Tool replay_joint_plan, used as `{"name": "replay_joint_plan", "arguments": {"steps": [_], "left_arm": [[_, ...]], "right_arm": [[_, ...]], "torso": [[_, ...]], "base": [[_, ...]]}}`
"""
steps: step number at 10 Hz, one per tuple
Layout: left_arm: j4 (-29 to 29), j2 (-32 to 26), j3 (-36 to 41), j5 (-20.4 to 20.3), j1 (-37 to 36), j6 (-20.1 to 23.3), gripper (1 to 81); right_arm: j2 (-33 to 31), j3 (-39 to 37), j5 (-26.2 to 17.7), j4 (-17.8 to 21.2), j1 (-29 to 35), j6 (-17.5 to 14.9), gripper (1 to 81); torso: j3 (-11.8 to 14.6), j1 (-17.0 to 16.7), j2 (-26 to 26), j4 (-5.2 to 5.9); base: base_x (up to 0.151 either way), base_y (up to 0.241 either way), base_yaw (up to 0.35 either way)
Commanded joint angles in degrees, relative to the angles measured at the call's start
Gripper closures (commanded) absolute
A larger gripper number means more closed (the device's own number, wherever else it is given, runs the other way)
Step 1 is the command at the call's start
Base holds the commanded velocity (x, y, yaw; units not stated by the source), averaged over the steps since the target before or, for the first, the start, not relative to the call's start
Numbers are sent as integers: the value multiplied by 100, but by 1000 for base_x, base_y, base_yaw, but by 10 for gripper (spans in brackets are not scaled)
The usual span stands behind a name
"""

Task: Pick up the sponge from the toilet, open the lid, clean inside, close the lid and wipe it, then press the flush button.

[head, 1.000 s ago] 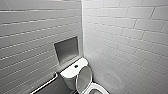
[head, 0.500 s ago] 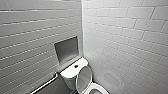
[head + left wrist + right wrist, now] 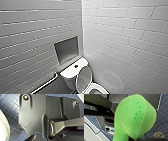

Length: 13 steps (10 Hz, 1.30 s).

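**A:** Had anything moved since half a second before?

**B:** No. In the head view the toilet (image 3: 71,72) sat where it had been, in the corner of the white tiled walls (image 3: 125,37). Its lid (image 3: 83,80) stood raised in front of the tank. The flush button (image 3: 76,66) was a dark spot on the tank top, below the recessed niche (image 3: 67,49).

**A:** And the sponge?

**B:** The right wrist view gave that. The sponge (image 3: 134,119) loomed bright green and bent over. Its lower end was pinched in the right gripper (image 3: 132,139), which was closed on it above the dark blue tiled floor (image 3: 164,112).

**A:** The left side?

**B:** The left wrist view showed that floor and a white curved edge (image 3: 3,129). I could not tell whether the left gripper was open or closed.
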Motion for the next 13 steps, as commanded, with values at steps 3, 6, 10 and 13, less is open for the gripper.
{"name": "replay_joint_plan", "arguments": {"steps": [3, 6, 10, 13], "left_arm": [[4, -45, -22, 371, -206, 75, 10], [13, -1, -13, 371, -206, 84, 10], [13, -27, -13, 371, -206, 84, 10], [4, -27, -13, 371, -198, 84, 10]], "right_arm": [[-24, -14, -289, 2932, 291, -2666, 811], [-7, -261, -395, 2976, 529, -2639, 811], [20, -243, -316, 2976, 467, -2648, 811], [20, -225, -315, 2976, 467, -2666, 811]], "torso": [[0, 0, 0, 0], [0, 0, 0, 0], [0, 0, 2, 0], [2, -9, 2, 0]], "base": [[0, 0, 0], [0, 0, 0], [18, 0, 0], [84, 0, 0]]}}
